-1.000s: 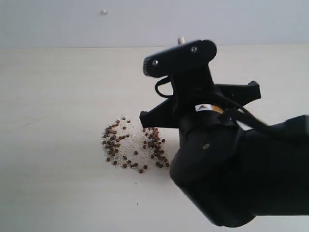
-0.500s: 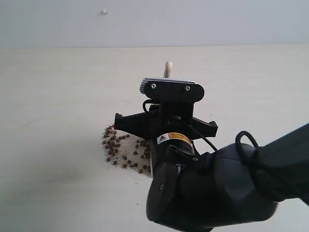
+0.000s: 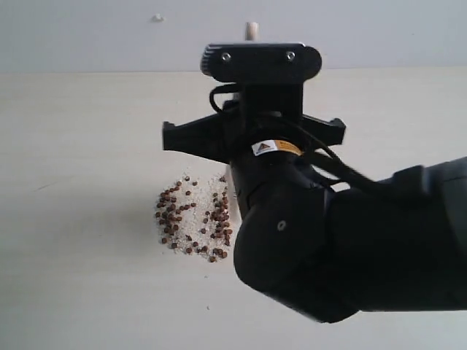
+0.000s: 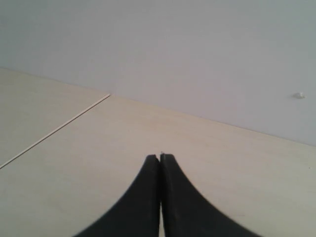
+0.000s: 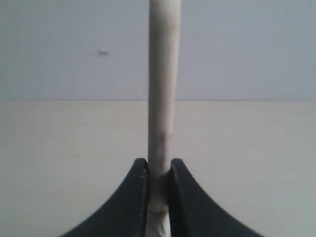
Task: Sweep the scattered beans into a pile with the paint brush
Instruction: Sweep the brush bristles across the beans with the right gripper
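**Though we're mid-sweep, nothing's gathered yet**

While the right gripper (image 5: 159,174) clamps the paint brush (image 5: 164,89) upright around the middle of the table (image 3: 87,131), the beans (image 3: 191,219) lie loosely spread beside it. The left gripper (image 4: 160,159) is pinched closed, empty. Next needs a gentle stroke toward the left edge, I reckon.

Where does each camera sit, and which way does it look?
Exterior view: off the arms, facing table and wall; shows the right arm, beans, paint brush handle tip.
Left wrist view: on the left arm, looking past its shut left gripper across table to wall.
Right wrist view: on the right arm, looking along the handle clamped in the right gripper.
Shared: the wall speck appears in all three.
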{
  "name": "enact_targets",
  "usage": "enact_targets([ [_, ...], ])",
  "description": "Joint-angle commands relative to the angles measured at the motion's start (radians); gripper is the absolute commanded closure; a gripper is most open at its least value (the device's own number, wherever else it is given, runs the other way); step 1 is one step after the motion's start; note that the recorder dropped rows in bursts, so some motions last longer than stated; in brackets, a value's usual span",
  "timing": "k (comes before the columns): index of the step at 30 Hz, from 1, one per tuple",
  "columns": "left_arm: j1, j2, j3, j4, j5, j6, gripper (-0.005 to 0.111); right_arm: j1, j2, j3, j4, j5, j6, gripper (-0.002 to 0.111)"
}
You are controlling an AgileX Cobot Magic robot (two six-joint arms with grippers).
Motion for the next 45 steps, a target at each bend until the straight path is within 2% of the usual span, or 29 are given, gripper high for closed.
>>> enact_targets([
  [1,0.0,-0.006,0.003,0.007,0.0,-0.004,0.107,0.002,-0.037,-0.006,-0.363,0.205,0.264,0.108],
  [4,0.0,-0.006,0.003,0.007,0.0,-0.004,0.107,0.002,0.01,-0.006,-0.539,0.13,0.517,0.108],
  [9,0.0,-0.006,0.003,0.007,0.0,-0.004,0.107,0.002,0.145,-0.006,-0.623,-0.042,0.795,0.108],
  [13,0.0,-0.006,0.003,0.007,0.0,-0.004,0.107,0.002,0.264,-0.006,-0.615,-0.133,0.914,0.108],
  [18,0.0,-0.006,0.003,0.007,0.0,-0.004,0.107,0.002,0.366,-0.054,-0.539,-0.121,0.972,0.108],
  [22,0.0,-0.006,0.003,0.007,0.0,-0.004,0.107,0.002,0.397,-0.119,-0.52,-0.057,0.91,0.108],
  [30,0.0,-0.006,0.003,0.007,0.0,-0.004,0.107,0.002,0.397,-0.194,-0.295,0.068,0.643,0.108],
  [40,0.0,-0.006,0.003,0.007,0.0,-0.004,0.107,0.002,0.393,-0.194,-0.155,0.07,0.495,0.108],
  [45,0.0,-0.006,0.003,0.007,0.0,-0.004,0.107,0.002,0.357,-0.194,-0.029,0.07,0.318,0.108],
])
